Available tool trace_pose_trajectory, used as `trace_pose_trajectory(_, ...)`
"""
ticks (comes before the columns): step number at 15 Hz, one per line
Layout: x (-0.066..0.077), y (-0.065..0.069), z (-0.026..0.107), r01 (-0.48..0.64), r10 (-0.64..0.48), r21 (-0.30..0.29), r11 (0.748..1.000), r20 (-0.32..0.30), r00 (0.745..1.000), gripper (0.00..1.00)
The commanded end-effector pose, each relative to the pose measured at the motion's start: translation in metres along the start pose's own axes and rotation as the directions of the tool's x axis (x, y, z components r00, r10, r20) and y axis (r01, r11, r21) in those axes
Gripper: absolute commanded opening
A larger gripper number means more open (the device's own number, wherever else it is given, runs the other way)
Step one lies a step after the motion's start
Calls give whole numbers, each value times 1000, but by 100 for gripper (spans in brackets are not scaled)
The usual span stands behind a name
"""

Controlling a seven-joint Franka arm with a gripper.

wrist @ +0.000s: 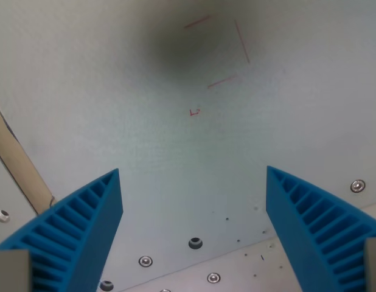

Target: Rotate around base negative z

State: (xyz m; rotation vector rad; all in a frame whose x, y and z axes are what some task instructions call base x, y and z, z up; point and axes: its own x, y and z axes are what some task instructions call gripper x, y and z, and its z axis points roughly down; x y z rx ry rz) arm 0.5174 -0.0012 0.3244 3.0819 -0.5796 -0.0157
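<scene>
My gripper [193, 172] is open and empty, its two blue ribbed fingers [84, 225] standing wide apart at the wrist view's lower left and lower right. It hangs above a pale grey-white tabletop [115, 79]. A faint red square outline [218, 52] is drawn on the table near the top centre, under a dark shadow, with a small red mark [194, 112] below it. No object lies between the fingers.
A tan wooden strip [20, 161] runs diagonally along the wrist view's left edge. Several screws and holes [195, 243] dot the plate at the bottom, with one screw [357, 185] at the right.
</scene>
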Motion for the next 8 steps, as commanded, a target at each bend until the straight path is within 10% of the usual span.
trace_pose_trajectory(1, 0, 0, -1, -167, 167, 5, 986, 1, 986, 100)
trace_pose_trajectory(8, 0, 0, -1, -258, 258, 5, 966, 2, 966, 100)
